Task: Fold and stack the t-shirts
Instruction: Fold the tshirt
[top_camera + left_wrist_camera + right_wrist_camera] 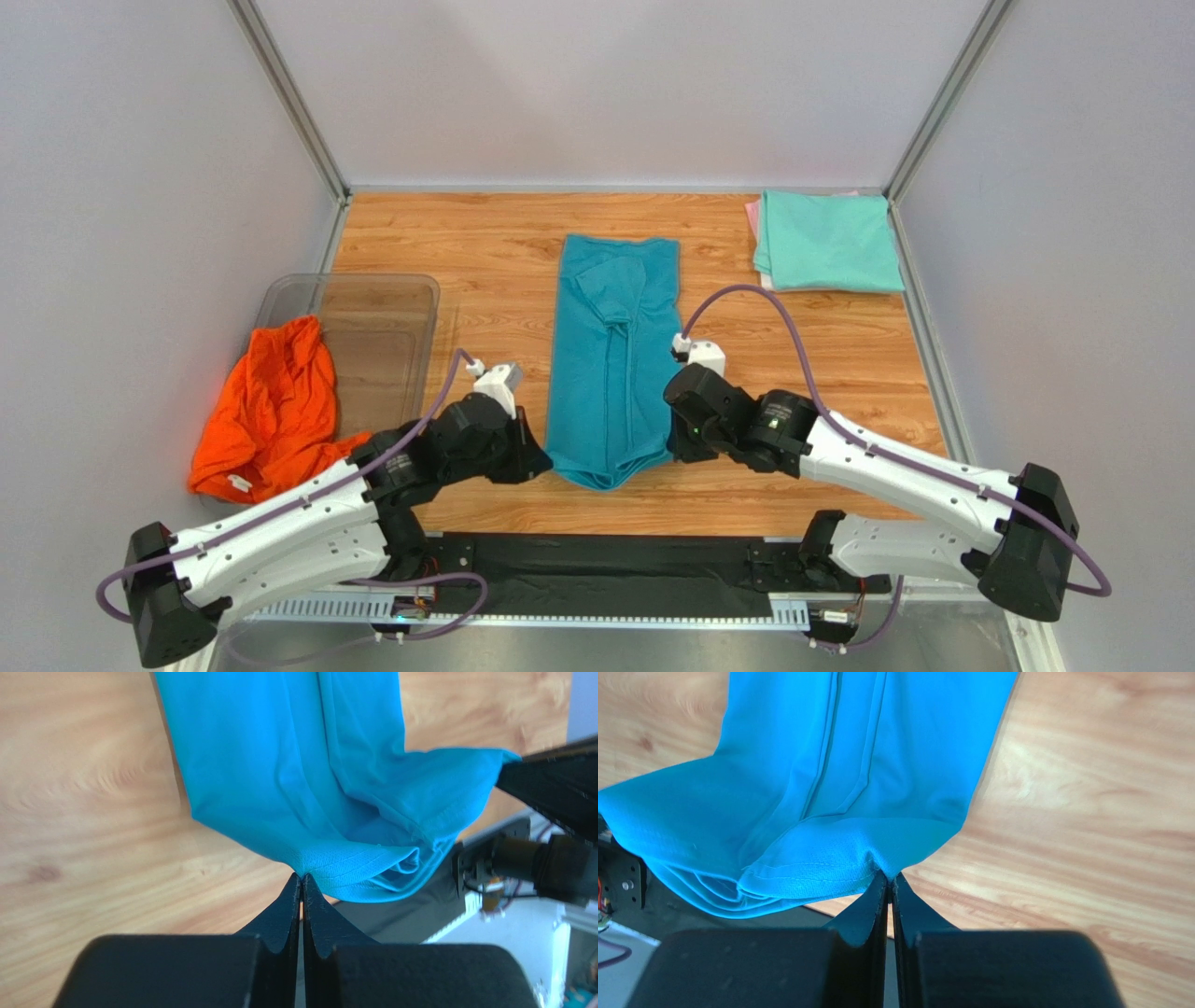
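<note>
Teal t-shirt (613, 357) lies centre of table (477, 266), long axis near-to-far. Left gripper (302, 879) and right gripper (888, 876) each clamped on a near hem corner, so the fold should run forward along that axis

No text, brand, number or sign can be read in any view. The white tag (239, 483) at the near edge of the orange t-shirt (274, 406) is too small for any print on it to be made out.
</note>
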Action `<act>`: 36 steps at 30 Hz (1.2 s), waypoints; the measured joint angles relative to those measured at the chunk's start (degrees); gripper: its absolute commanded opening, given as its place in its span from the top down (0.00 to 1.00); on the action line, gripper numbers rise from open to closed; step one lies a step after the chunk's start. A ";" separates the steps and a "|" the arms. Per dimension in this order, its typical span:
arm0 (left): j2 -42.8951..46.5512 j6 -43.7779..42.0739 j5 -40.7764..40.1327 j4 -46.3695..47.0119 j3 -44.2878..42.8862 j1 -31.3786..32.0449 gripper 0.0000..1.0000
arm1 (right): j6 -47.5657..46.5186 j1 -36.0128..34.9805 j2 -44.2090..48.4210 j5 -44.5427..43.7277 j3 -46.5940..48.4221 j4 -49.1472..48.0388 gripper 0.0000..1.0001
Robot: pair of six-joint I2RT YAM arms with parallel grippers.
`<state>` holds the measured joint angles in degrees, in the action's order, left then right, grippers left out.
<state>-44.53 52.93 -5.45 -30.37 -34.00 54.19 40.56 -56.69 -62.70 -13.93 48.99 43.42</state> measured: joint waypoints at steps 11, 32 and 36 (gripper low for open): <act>-16.15 -8.96 -1.99 -0.61 -14.95 -10.40 1.00 | -8.44 10.54 -3.23 -0.26 6.19 -1.73 0.97; -39.32 -19.19 8.41 3.13 -31.76 -24.94 1.00 | -17.07 24.98 -23.08 8.63 20.22 -5.29 0.97; -43.71 -20.44 11.32 3.89 -34.10 -26.73 1.00 | -17.75 26.93 -26.01 10.03 21.97 -5.75 0.97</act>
<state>-88.25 32.49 5.87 -26.48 -68.10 27.46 22.81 -29.76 -88.71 -3.90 70.96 37.67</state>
